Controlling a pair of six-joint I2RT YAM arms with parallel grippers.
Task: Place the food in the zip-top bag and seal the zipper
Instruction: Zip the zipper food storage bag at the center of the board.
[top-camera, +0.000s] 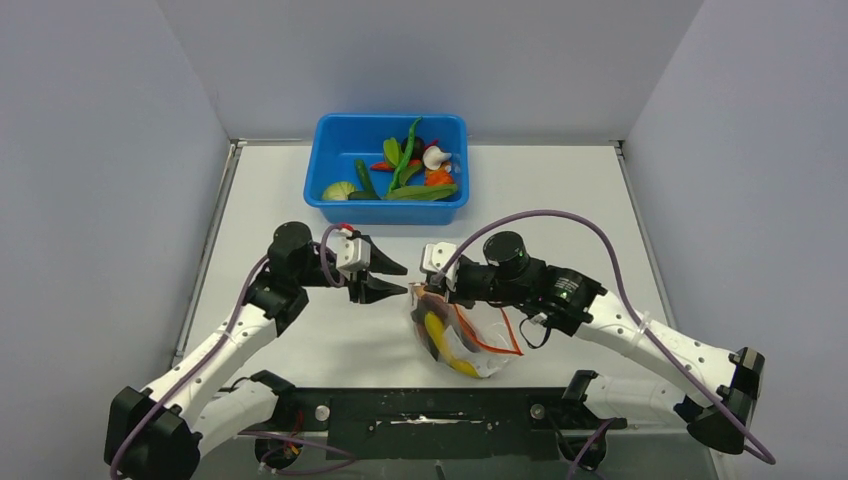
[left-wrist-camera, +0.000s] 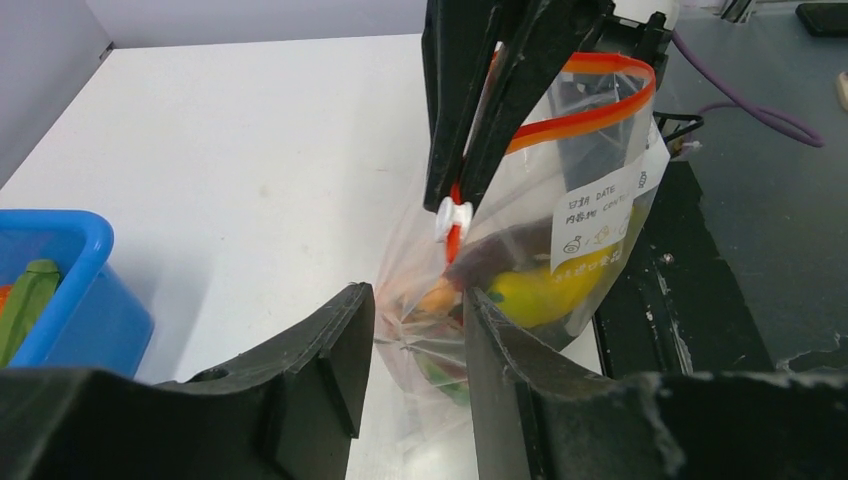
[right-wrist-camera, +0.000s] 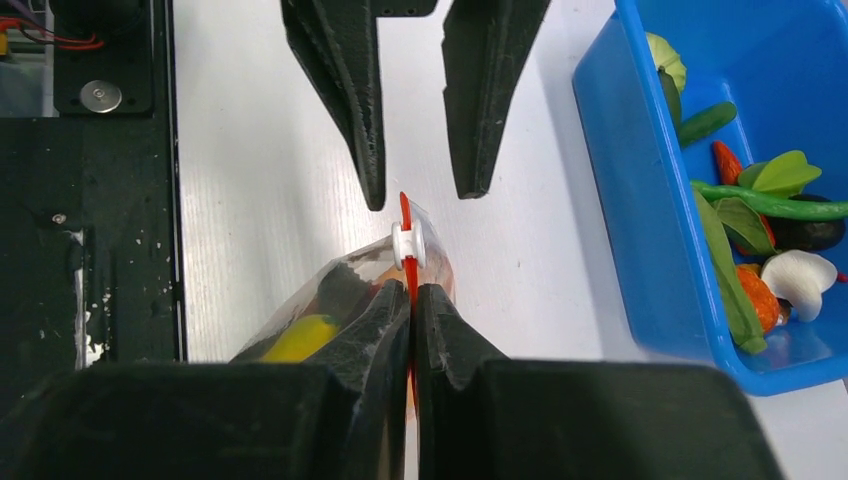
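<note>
- The right gripper (right-wrist-camera: 413, 292) has its jaws pressed together on the zipper (left-wrist-camera: 590, 115), just behind the white slider (right-wrist-camera: 407, 243).
- The left gripper (top-camera: 404, 279) faces it from the other side. Its jaws stand apart, one on each side of the strip's free end and close to the slider, holding nothing.
- The zip-top bag (left-wrist-camera: 590, 165) hangs from the right jaws with its lower part resting on the counter (top-camera: 330, 340) between the two arms.
- Inside the bag lie a yellow banana (top-camera: 437, 333) and some darker pieces; a white label (left-wrist-camera: 600, 220) is stuck on its side.
- The blue tub (top-camera: 390, 210) sits at the counter's far edge, with green pods (top-camera: 420, 192) and other toy food in it.
</note>
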